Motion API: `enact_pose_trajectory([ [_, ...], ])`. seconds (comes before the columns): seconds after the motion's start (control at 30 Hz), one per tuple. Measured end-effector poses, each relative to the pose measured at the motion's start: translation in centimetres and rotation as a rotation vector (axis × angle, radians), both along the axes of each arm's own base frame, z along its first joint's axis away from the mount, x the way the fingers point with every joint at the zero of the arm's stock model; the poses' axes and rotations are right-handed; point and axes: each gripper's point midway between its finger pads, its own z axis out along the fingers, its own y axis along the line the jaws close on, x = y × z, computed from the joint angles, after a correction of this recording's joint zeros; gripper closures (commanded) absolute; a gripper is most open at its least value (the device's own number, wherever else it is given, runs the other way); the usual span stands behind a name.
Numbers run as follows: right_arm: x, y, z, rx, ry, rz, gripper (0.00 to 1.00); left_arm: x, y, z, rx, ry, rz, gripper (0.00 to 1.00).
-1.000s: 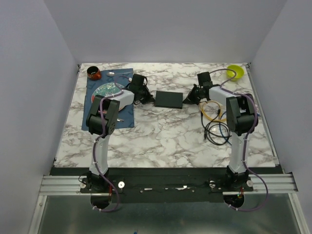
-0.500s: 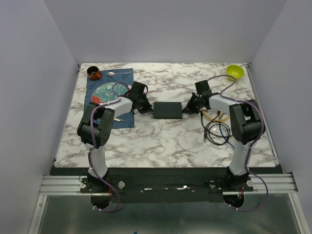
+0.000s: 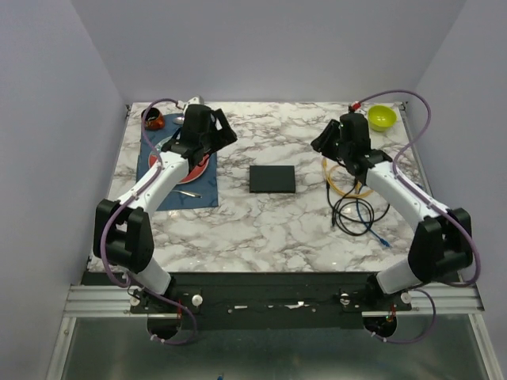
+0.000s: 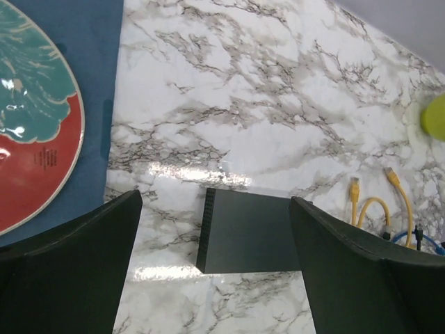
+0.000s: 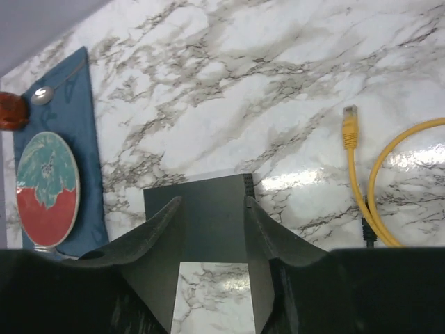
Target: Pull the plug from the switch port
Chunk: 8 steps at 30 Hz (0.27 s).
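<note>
The switch is a flat black box lying alone in the middle of the marble table; it also shows as the switch and the switch. No cable shows on its visible edges. A yellow plug on a yellow cable lies loose to the switch's right. My left gripper hangs open above the mat, well left of the switch. My right gripper hangs open, back right of it. Left gripper and right gripper both hold nothing.
A blue mat at the left carries a red and teal plate and a spoon. An orange cup stands at the back left, a yellow-green bowl at the back right. Black cable and blue cable coil front right.
Both grippers have opened, let go at the switch's two ends and drawn up and back, the left over the mat, the right toward the bowl. The switch slid a little toward the front.
</note>
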Motion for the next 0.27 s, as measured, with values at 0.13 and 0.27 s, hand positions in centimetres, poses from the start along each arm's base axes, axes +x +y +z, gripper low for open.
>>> enact_pose_trajectory([
  [0.13, -2.7, 1.3, 1.5, -0.012, -0.119, 0.072, 0.0, -1.6, 0.5, -1.0, -0.005, 0.024, 0.008, 0.01],
  [0.27, -4.9, 2.6, 1.9, -0.035, -0.205, 0.152, 0.0, -1.8, 0.5, -1.2, -0.003, 0.033, 0.009, 0.01],
])
